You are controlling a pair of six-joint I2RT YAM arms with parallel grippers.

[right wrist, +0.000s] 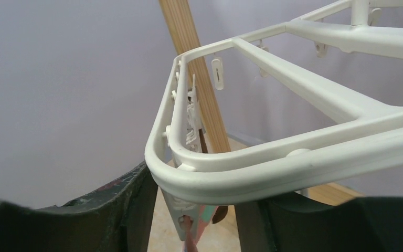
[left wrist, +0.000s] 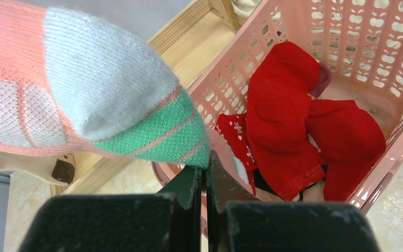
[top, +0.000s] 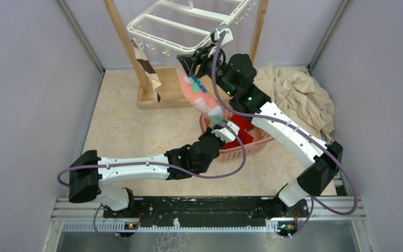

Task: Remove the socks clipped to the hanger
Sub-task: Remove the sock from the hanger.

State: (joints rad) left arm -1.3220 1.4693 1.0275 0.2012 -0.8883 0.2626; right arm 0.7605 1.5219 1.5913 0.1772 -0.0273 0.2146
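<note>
While the pink sock point(top: 198, 93) is hanging by its top end from a clip point(right wrist: 184, 219) at the near corner of the hanger point(right wrist: 294, 168), its long axis is slanting down toward the basket point(left wrist: 225, 79), where the left gripper point(left wrist: 205, 176) is pinching the toe, jaws together. The right gripper point(right wrist: 202, 210) is sitting nearer the clip, jaws apart on either side of it, just under the rim.

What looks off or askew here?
The pink sock is stretched on a slant instead of hanging straight: top in a clip on the hanger, toe pinched by the left gripper by the basket. A beige cloth lies crumpled in the far right corner. No damage visible.
</note>
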